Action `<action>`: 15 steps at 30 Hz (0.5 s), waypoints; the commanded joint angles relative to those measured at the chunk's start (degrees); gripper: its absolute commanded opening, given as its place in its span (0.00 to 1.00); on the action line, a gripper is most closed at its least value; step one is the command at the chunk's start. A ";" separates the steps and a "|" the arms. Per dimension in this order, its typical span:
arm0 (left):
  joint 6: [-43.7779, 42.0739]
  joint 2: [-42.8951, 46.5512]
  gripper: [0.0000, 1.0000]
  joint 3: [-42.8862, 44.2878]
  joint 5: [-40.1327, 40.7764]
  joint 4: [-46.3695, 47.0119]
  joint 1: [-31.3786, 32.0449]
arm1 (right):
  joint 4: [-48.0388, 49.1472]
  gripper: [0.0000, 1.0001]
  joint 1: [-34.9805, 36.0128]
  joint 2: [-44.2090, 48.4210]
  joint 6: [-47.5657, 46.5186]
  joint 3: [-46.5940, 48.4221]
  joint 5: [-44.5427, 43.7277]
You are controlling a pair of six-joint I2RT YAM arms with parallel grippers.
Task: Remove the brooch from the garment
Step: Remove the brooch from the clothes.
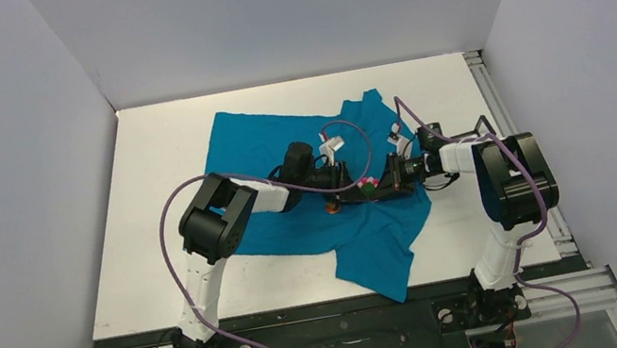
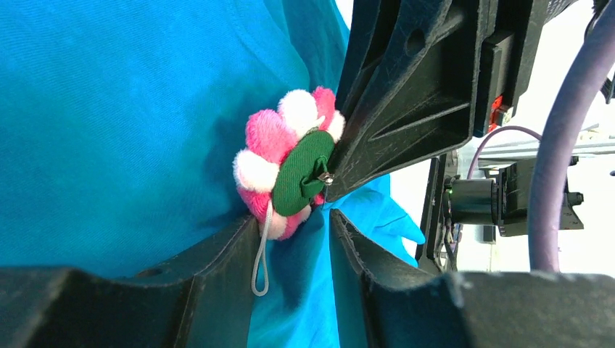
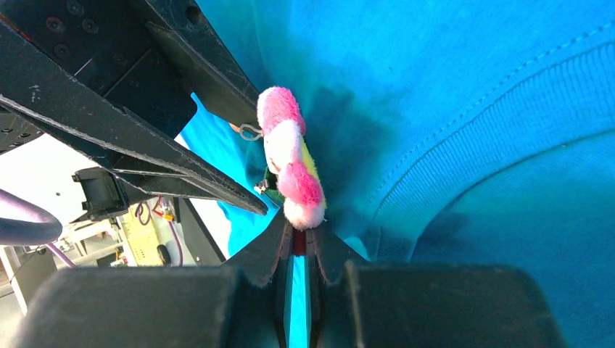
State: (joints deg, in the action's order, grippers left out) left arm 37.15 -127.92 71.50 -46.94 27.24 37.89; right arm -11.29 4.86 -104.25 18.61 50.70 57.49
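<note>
The teal garment [image 1: 270, 138] lies spread on the white table. The pink and white flower brooch [image 1: 368, 185] is held up above it by my right gripper. The left wrist view shows the brooch's green back and pin [image 2: 297, 174] and a small grey loop. My left gripper [image 1: 343, 187] comes from the left, and its fingers [image 2: 296, 221] are part open at the brooch, holding nothing. My right gripper [image 1: 389, 183] comes from the right. Its jaws [image 3: 299, 230] are pinched on the brooch's lower edge [image 3: 290, 156], with the shirt collar [image 3: 471, 109] behind.
The bare white table top [image 1: 157, 153] lies left of the shirt, with grey walls on three sides. A metal rail [image 1: 504, 111] runs along the right edge. Purple cables [image 1: 355, 132] loop over both arms. The shirt's lower part hangs toward the near edge [image 1: 390, 279].
</note>
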 commanded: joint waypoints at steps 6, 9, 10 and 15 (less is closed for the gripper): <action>2.00 -0.10 0.36 3.27 -0.70 4.34 1.44 | -2.00 0.00 -0.12 0.58 -3.30 0.61 2.25; 2.05 -0.44 0.36 3.50 -0.53 3.97 1.62 | -2.60 0.00 -0.12 0.67 -3.95 0.74 2.31; 2.10 -0.59 0.36 3.61 -0.41 3.89 1.64 | -3.06 0.00 -0.07 0.69 -4.16 0.88 2.24; 1.59 -0.99 0.31 4.31 0.44 2.45 1.91 | -4.70 0.00 0.05 0.71 -5.76 1.39 2.41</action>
State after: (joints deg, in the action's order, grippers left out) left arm 38.81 -128.53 72.34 -46.50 27.07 38.81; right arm -14.46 4.54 -104.25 15.59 50.74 57.89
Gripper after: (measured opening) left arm 0.324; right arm 0.025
